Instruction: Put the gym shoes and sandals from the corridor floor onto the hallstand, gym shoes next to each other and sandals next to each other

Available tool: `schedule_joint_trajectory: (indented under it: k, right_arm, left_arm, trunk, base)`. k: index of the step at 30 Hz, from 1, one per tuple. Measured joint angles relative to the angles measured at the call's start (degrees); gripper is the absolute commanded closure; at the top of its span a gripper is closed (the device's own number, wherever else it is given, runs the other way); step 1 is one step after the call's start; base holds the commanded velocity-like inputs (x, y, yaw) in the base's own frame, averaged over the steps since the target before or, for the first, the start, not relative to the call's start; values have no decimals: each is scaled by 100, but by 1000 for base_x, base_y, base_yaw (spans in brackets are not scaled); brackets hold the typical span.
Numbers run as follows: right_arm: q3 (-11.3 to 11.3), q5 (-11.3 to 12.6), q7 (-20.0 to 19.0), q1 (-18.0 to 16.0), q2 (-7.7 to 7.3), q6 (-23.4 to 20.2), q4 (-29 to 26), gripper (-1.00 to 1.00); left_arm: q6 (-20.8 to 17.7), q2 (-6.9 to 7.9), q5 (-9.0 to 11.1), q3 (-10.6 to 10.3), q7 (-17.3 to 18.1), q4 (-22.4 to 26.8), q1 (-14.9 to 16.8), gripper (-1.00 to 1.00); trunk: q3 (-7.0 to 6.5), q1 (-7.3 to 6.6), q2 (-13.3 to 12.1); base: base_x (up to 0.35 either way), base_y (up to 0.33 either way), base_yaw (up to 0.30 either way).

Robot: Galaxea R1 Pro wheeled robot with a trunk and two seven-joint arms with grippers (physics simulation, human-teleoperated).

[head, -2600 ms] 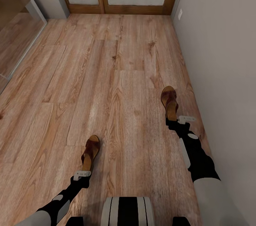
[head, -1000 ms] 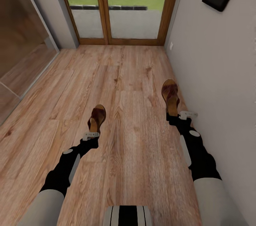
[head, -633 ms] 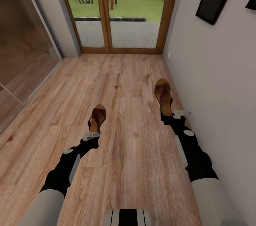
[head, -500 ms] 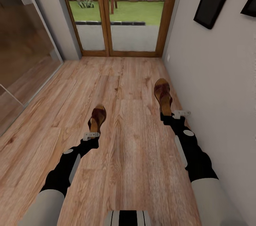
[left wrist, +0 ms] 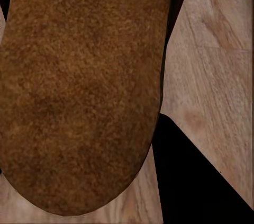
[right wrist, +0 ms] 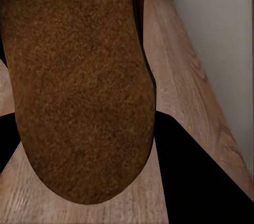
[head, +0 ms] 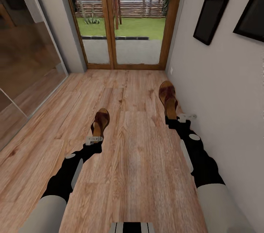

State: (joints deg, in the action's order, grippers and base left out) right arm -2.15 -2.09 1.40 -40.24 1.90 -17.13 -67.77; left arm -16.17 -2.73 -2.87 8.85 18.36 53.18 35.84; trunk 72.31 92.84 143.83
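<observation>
Two brown sandals hang above the corridor floor (head: 135, 152), each held at the heel with its toe pointing away from me. My left gripper (head: 94, 139) is shut on the left sandal (head: 100, 120). By the right wall, my right gripper (head: 176, 117) is shut on the right sandal (head: 168, 95). The left wrist view looks close along one sandal's (left wrist: 79, 86) tan suede face, and the right wrist view along the other sandal's (right wrist: 79, 75). The gym shoes and the hallstand are out of view.
A wood-framed glass double door (head: 110, 24) closes the corridor's far end, with a garden behind it. The grey right wall (head: 220, 90) carries dark picture frames (head: 211, 20) and runs close to my right arm. A glass panel (head: 25, 68) lines the left side.
The head view has tilted up, bringing in more of the door, the garden and the wall frames. Since the earliest frame the left arm has reached farther forward with its sandal. Both grips hold.
</observation>
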Motion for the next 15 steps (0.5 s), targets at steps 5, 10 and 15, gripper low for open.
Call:
schedule_joint_trajectory:
  k: [5, 10, 15]
  right_arm:
    - [0, 0, 0, 0, 0, 0, 0, 100]
    - [0, 4, 0, 0, 0, 0, 0, 100]
    - [0, 7, 0, 0, 0, 0, 0, 100]
  left_arm:
    - [-1, 0, 1, 0, 1, 0, 0, 100]
    - [-82, 0, 1, -2, 8, 0, 0, 100]
    - [-112, 0, 2, 2, 9, 0, 0, 100]
  trunk:
    - [-158, -13, -7]
    - [-316, -26, -13]
    - [-475, -39, -20]
  base:
    - [0, 0, 0]
    - [0, 0, 0]
    - [0, 0, 0]
